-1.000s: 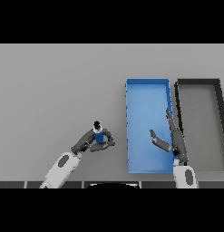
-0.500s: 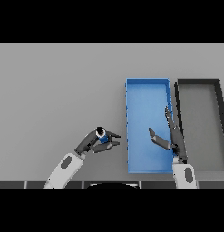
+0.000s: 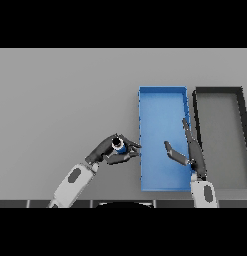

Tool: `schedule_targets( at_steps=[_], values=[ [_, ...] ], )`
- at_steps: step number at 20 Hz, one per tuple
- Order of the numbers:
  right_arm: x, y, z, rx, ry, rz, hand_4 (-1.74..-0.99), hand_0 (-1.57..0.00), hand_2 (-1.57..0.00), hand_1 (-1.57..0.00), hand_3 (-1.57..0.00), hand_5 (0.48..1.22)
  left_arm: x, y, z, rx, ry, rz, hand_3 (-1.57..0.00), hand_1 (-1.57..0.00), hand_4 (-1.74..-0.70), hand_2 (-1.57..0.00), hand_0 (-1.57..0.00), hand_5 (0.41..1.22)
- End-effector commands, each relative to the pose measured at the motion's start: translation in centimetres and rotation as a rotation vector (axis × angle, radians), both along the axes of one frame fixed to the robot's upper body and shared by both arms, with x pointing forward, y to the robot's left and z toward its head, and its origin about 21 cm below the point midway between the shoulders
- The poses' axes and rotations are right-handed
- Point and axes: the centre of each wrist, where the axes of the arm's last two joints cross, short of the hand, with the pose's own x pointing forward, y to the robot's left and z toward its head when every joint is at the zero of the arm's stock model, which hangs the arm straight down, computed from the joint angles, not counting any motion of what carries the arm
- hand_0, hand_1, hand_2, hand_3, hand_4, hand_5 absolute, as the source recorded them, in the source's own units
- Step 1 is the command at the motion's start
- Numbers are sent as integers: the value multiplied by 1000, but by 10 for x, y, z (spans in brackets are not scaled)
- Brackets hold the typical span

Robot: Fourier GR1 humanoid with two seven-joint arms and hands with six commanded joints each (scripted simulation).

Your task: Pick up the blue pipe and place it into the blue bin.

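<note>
Carried rightward since the earlier frame, the blue pipe (image 3: 120, 146) sits pinched in the left hand (image 3: 111, 150), whose fingers curl round it just beside the blue bin (image 3: 162, 95), ready for dropping in. Right hand (image 3: 187, 152) hovers over the bin, fingers straight, holding nothing.

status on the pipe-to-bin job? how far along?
Done: the left hand has its fingers curled round the blue pipe. In hand: the pipe sits just left of the blue bin, not yet over its rim. Left: carry it across and release it inside. The right hand is open over the bin's right side, next to the dark bin.
</note>
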Motion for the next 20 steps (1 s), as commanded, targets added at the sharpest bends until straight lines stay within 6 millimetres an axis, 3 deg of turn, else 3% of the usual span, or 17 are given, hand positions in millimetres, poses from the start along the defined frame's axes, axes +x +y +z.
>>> schedule_targets(
  at_steps=[1, 4, 7, 9, 11, 15, 17, 20],
  values=[
    [-2, -2, 3, 4, -21, 2, -1158, 1, 1, 1, 1, 643, -1, -1, -2, 23, 13, -2, -1566, -1565, -1466, -1566, -1564, 1219],
    [-6, -4, -2, -5, -24, -12, -1145, 1, 1, 1, 1, 643, -4, -1, -1, 32, 23, 0, -1568, -1568, -1466, -1568, -1567, 1220],
    [-27, 2, -3, -22, -48, -79, -1138, 1, 1, 1, 1, 643, -4, 1, -4, 33, 30, 2, -1570, -1569, -1466, -1570, -1569, 1220],
    [-40, 8, -2, -38, -46, -141, -1188, 1, 1, 1, 1, 643, -3, -2, -5, 43, 26, -5, -1570, -1570, -1466, -1570, -1570, 1220],
    [-49, 11, 3, -45, -59, -176, -1184, 1, -2, 1, 1, 642, -3, -1, -3, 29, 22, -10, -1570, -1570, -1467, -1570, -1570, 1220],
    [-52, 11, 27, 163, -122, 15, -1202, 1, -89, -22, -1, 624, -4, -1, -3, 32, 18, -25, -1571, -1571, -1467, -1571, -1571, 1221],
    [-48, 5, 54, 193, -106, 145, -1215, 1, -120, -29, -1, 607, -3, -3, -3, 38, 29, -26, -1571, -1571, -1467, -1571, -1571, 1221],
    [-31, 11, 84, 182, -32, 306, -1237, 1, -111, -14, 0, 577, -5, -2, 0, 36, 20, -26, -1571, -1571, -1467, -1571, -1571, 1221]
  ],
)
